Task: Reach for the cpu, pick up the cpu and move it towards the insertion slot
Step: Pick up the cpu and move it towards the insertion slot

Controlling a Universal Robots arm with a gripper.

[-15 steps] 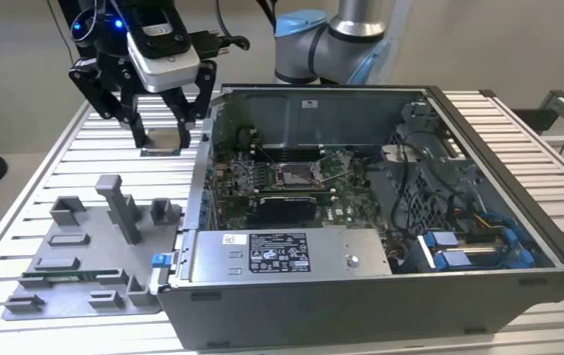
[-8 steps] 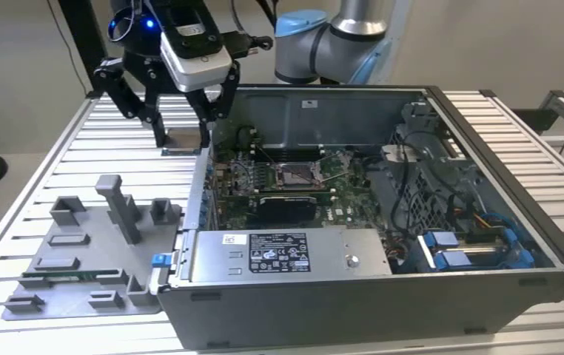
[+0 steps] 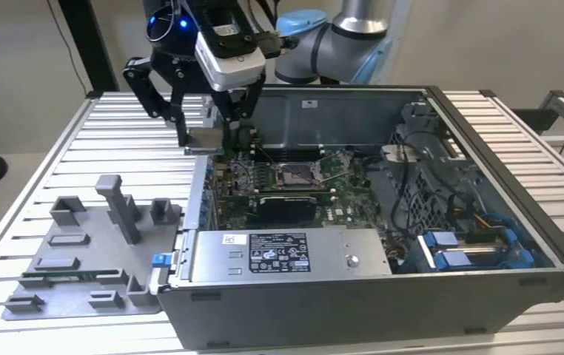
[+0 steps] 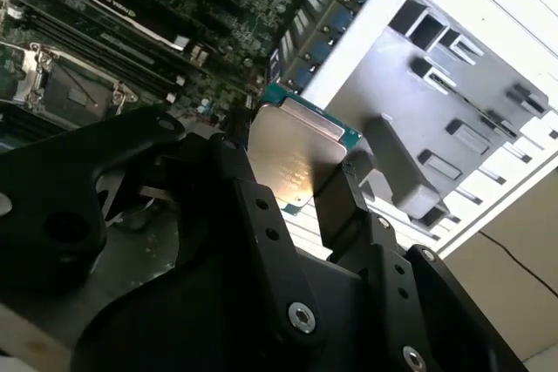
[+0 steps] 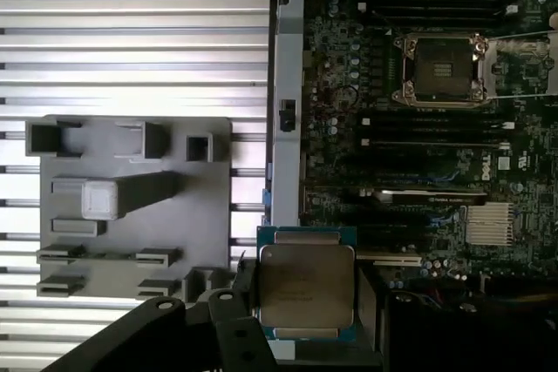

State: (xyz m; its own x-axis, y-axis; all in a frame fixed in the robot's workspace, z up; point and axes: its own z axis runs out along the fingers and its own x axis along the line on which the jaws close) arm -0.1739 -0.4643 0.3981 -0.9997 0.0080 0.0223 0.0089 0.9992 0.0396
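Your gripper (image 3: 206, 137) is clamped on the cpu (image 3: 203, 140), holding it in the air above the computer case's (image 3: 381, 296) side wall, on the edge nearest the grey parts tray (image 3: 84, 296). The insertion slot (image 3: 294, 175) lies inside the case on the green motherboard (image 3: 346, 194), well apart from the chip.

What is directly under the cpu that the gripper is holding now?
In the first wrist view, the cpu in the gripper hangs over the computer case's side wall and the motherboard's edge. The part right beneath it is covered.
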